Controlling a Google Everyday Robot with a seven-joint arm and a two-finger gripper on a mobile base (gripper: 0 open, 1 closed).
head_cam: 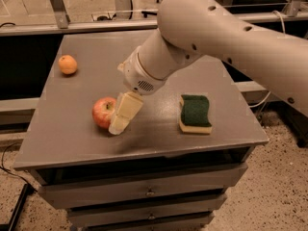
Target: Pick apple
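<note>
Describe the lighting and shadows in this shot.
Camera view: dim, warm light; a soft shadow lies on the table in front of the gripper, which sits against the apple on the side facing the sponge, covering its edge; no strong glare anywhere.

Above the tabletop, the gripper (121, 119) sits in front of the apple (102, 112) and hides its right side. The arm (231, 37) is cut off at the right edge. The cabinet (144, 191) is cut off at the bottom.
</note>
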